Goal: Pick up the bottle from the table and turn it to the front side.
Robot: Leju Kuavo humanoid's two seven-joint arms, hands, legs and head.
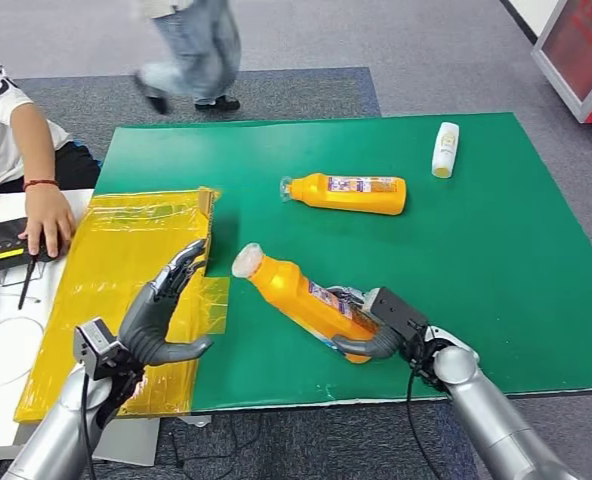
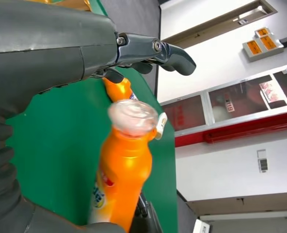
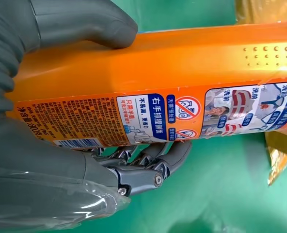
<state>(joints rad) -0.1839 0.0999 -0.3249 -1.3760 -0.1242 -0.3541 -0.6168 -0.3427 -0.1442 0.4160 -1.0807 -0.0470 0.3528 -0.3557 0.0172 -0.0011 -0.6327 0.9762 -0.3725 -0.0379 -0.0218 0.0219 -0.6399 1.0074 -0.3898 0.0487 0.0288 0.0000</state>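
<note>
Gripping the lower body of the held orange bottle [image 1: 308, 300], the right hand [image 1: 376, 330] has its thumb pressed on one side and its fingers [image 3: 149, 165] curled under the other, across the printed label [image 3: 208, 109]. The left hand [image 1: 161, 310] is spread and holds nothing; it hovers over the yellow sheet [image 1: 97, 290] at the desk's near left, just beside the bottle's capped end.

Surroundings: a second orange bottle [image 1: 349, 192] lies flat on the green desk [image 1: 504, 250] farther back, well apart, and a small white bottle [image 1: 445, 149] lies near the far right edge. A person's hand [image 1: 48, 215] rests on a dark object at the far left; another person stands beyond the desk.

The held bottle sits over the desk's near centre. Its long axis is tilted, clear cap [image 1: 246, 260] raised and pointing far-left toward the left hand, base low in the right hand; whether the base touches the desk cannot be told. The body is orange, with a small raised dot pattern above the label.
</note>
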